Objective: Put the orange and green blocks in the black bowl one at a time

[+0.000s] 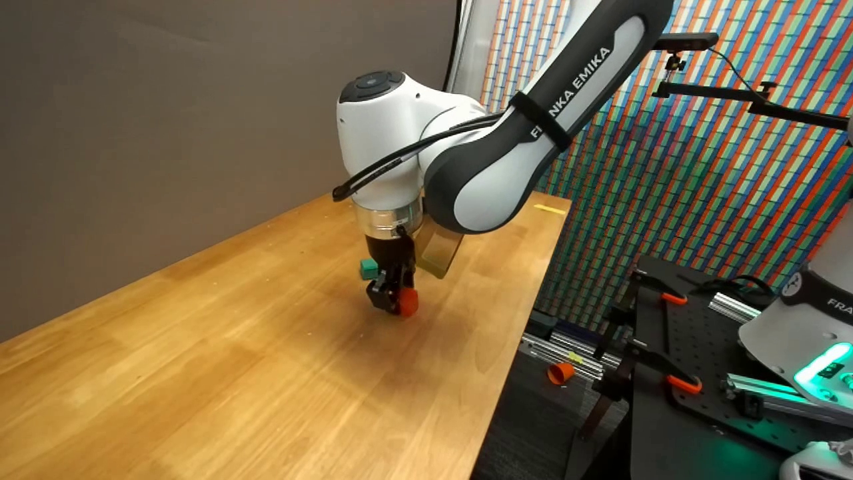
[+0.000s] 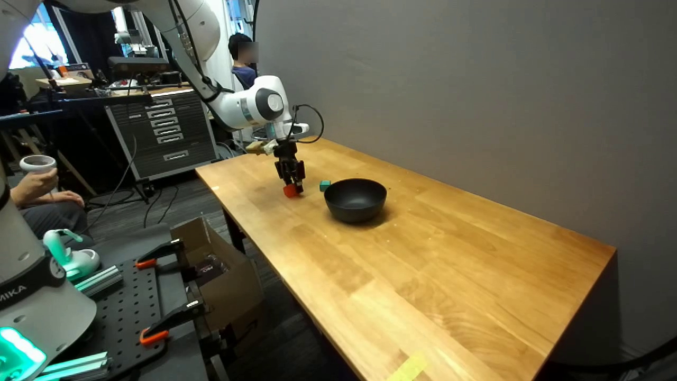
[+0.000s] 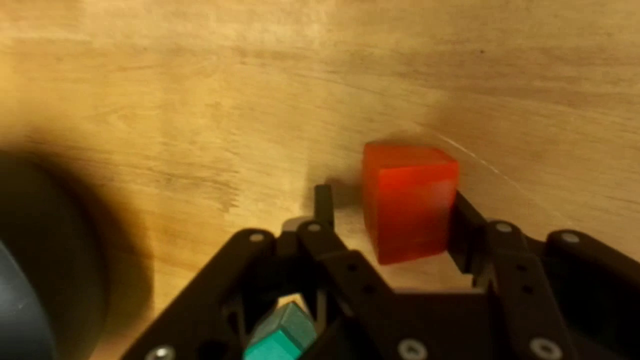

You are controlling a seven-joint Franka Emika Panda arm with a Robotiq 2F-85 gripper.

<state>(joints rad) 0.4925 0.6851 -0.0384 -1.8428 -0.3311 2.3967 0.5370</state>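
The orange block (image 1: 408, 302) is a small red-orange cube on the wooden table, also seen in an exterior view (image 2: 290, 191) and in the wrist view (image 3: 415, 210). My gripper (image 3: 392, 205) is open around it, pointing down. The right finger in the wrist view lies against or very near the block; a gap separates the left finger from it. The green block (image 2: 325, 185) sits on the table beside the bowl, and shows partly behind the gripper linkage in the wrist view (image 3: 282, 335). The black bowl (image 2: 354, 210) is at the wrist view's left edge (image 3: 45, 250); it shows in one exterior view and is hidden behind the arm in the other.
The wooden table (image 2: 423, 275) runs along a grey wall (image 2: 449, 95). Yellow tape (image 2: 408, 368) lies near a table end. A black robot stand (image 1: 706, 320) with clamps stands beside the table. A person's hand (image 2: 37, 188) is off to the side.
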